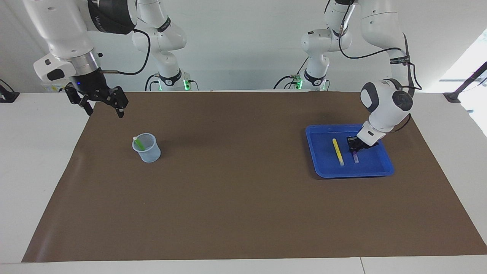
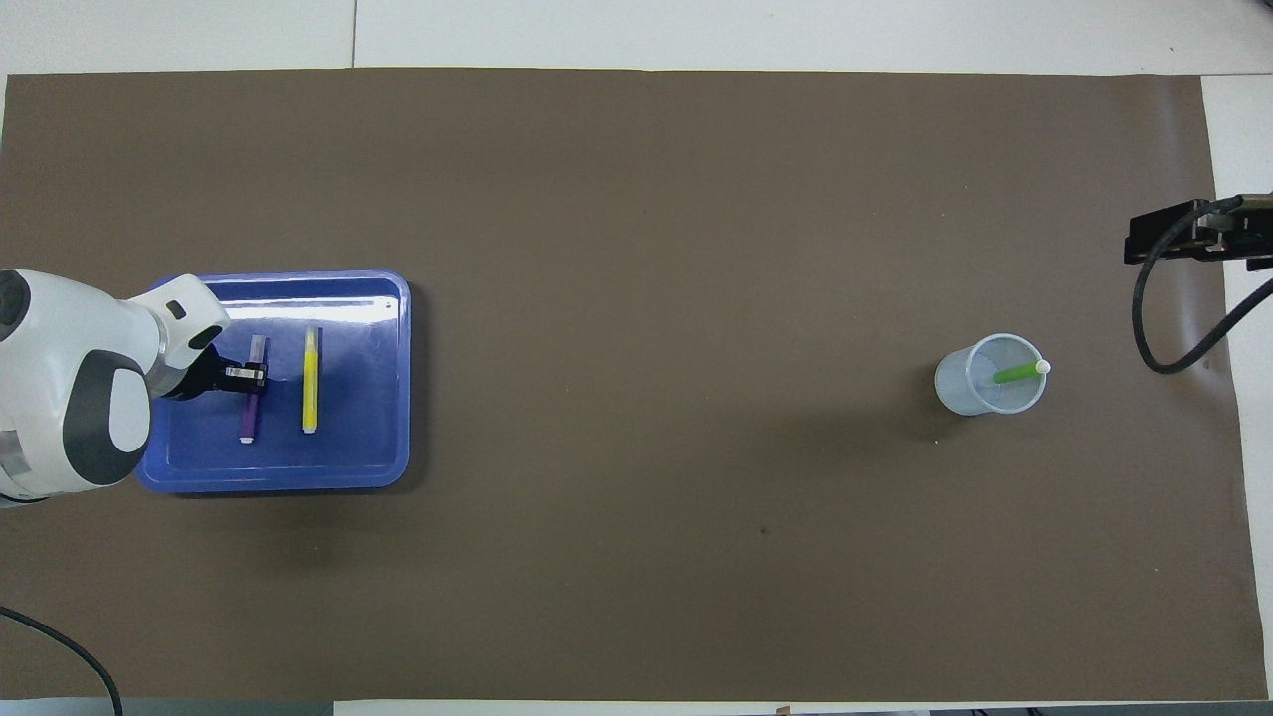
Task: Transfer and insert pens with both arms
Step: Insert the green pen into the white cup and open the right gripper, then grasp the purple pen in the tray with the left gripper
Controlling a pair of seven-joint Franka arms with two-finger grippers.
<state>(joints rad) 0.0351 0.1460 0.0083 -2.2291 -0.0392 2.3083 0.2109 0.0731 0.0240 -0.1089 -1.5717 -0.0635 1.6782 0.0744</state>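
While the left gripper [image 1: 355,148] sits low in the blue tray [image 1: 323,167], its fingers are clamped onto the purple pen [image 2: 249,403] near that pen's middle. Just beside it, the yellow pen [image 1: 338,151] lies flat in the same tray, untouched. At the right arm's end of the brown mat [image 1: 243,198], the right gripper [image 1: 102,105] hangs raised with fingers fully spread, holding nothing. A green pen [image 1: 138,143] stands tilted in the clear cup [image 1: 147,150].
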